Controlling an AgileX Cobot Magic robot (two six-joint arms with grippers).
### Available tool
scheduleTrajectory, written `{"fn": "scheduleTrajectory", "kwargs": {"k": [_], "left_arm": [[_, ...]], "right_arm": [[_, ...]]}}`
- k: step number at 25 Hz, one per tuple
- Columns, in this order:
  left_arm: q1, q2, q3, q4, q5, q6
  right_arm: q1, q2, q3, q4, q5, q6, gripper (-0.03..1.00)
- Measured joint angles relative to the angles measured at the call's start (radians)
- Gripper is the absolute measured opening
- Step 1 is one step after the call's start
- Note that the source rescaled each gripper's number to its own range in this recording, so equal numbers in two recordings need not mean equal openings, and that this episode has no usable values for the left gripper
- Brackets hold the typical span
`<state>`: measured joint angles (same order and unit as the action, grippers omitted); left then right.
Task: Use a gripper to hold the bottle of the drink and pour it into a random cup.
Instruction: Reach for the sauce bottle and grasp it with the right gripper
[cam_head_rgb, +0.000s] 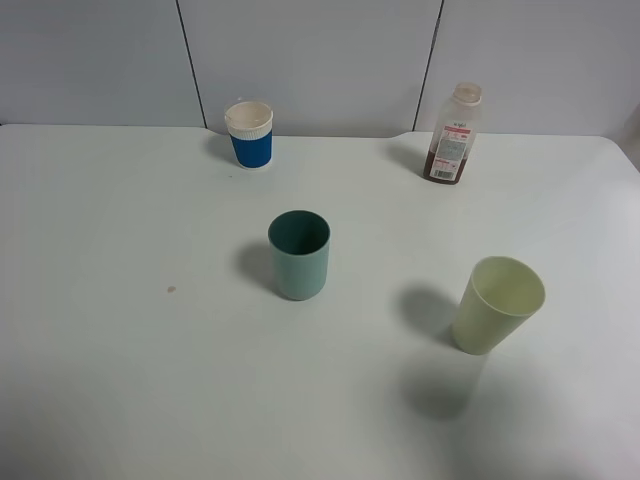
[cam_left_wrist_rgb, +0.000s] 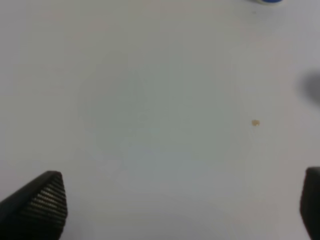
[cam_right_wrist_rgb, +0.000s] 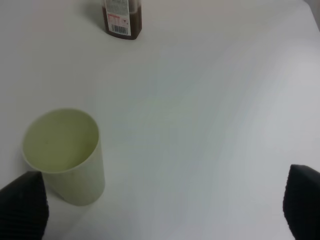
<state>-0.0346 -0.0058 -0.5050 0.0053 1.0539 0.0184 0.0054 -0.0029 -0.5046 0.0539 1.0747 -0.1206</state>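
Observation:
The bottle of the drink stands upright at the back right of the white table, with no cap and brown liquid in its lower part. Its base also shows in the right wrist view. The teal-green cup stands upright and empty near the middle. Neither arm shows in the exterior high view. My left gripper is open over bare table. My right gripper is open and empty, with one finger close beside the pale yellow-green tumbler.
The pale yellow-green tumbler stands at the front right. A blue-sleeved white paper cup stands at the back centre-left; its edge shows in the left wrist view. A small brown speck lies on the table's left part.

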Motion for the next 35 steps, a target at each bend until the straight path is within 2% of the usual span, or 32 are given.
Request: {"fn": "scheduleTrajectory", "kwargs": {"k": [35], "left_arm": [[0.0, 0.0, 0.0, 0.0, 0.0, 0.0]], "right_arm": [[0.0, 0.0, 0.0, 0.0, 0.0, 0.0, 0.91]]}}
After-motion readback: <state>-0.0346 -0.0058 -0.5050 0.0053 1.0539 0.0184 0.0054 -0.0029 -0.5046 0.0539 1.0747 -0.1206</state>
